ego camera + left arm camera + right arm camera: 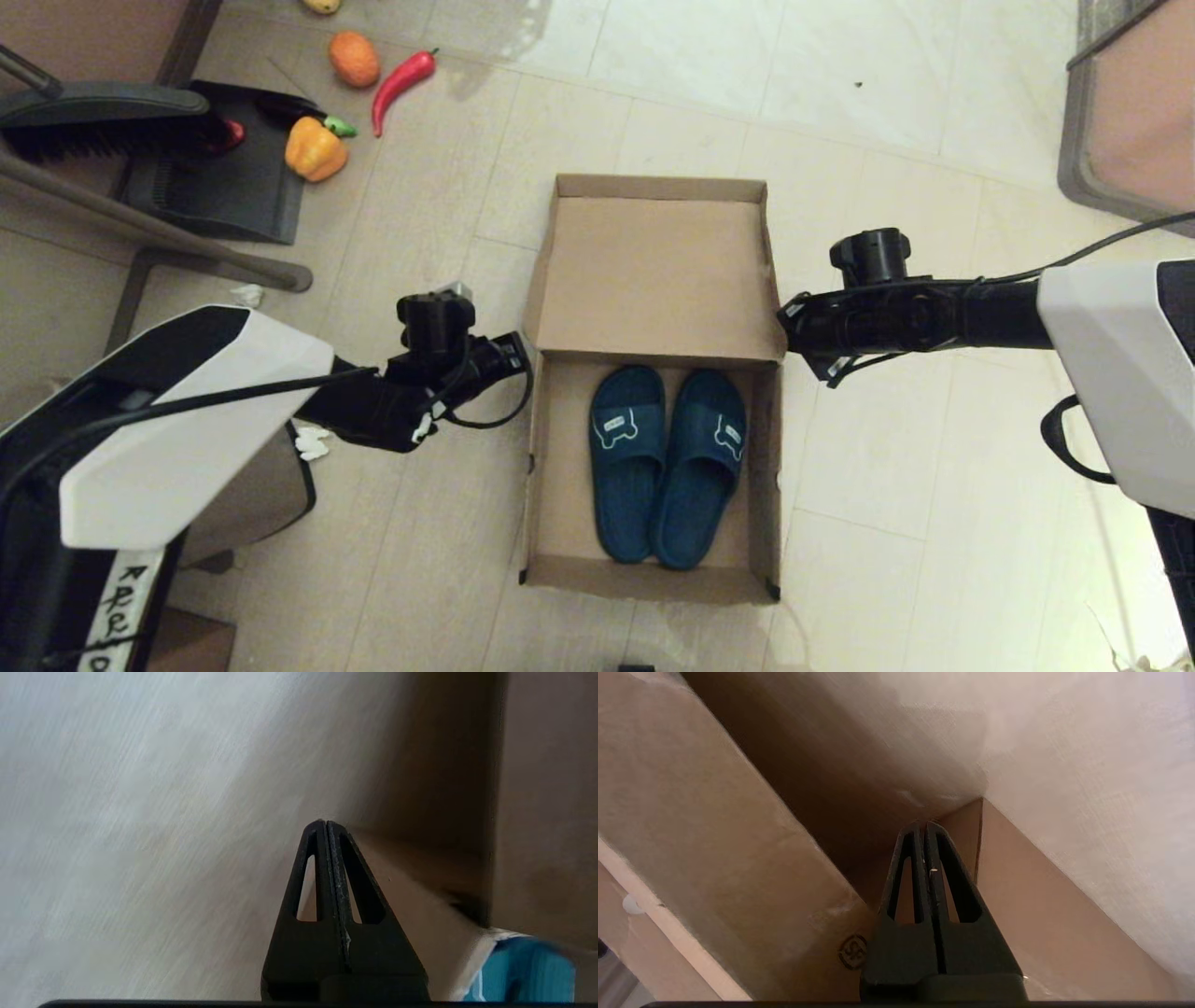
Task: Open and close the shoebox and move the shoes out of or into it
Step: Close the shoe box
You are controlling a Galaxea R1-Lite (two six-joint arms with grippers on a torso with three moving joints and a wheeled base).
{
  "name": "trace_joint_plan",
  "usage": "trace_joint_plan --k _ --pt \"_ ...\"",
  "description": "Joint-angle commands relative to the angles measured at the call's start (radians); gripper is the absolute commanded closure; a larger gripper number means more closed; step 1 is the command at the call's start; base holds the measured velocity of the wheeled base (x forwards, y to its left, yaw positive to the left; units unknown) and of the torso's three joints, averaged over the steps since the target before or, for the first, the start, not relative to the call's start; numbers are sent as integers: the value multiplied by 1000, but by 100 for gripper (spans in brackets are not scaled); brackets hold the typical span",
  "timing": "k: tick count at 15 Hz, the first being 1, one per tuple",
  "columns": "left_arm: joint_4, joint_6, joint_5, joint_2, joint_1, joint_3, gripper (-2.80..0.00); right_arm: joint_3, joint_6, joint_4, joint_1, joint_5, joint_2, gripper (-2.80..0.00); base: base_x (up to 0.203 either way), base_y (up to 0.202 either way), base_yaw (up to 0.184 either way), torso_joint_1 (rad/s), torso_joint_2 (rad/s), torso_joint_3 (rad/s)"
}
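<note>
The brown cardboard shoebox (540,485) lies open on the floor in the middle of the head view, its lid (653,271) swung back on the far side. Both dark teal shoes (627,457) (702,467) lie side by side inside it, toes away from me. My left gripper (516,356) is shut with nothing in it, at the lid's left edge near the hinge. Its wrist view shows the shut gripper (326,824) beside cardboard (546,812) and a strip of teal shoe (523,970). My right gripper (787,327) is shut and empty at the lid's right edge. In its wrist view the gripper (923,825) points between cardboard panels (714,858).
A dustpan with brush (215,177), a yellow pepper (316,149), a red chili (401,79) and an orange fruit (354,58) lie at the far left. A bin (261,495) and crumpled paper (313,441) sit under my left arm. Furniture (1130,112) stands at the far right.
</note>
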Motion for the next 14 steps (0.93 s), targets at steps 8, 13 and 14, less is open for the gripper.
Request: trace_joint_plan --k 8,13,14 --pt "-59 -12 -2 -143 -8 372 0 220 1 23 98 -42 -89 0 0 0 0 0 0 0" --pt "-189 -23 0 -227 -36 612 0 329 1 20 114 -105 -152 0 0 0 0 0 0 0" --pt "-209 -40 8 -243 -47 646 0 330 0 16 112 -114 -157 0 0 0 0 0 0 0"
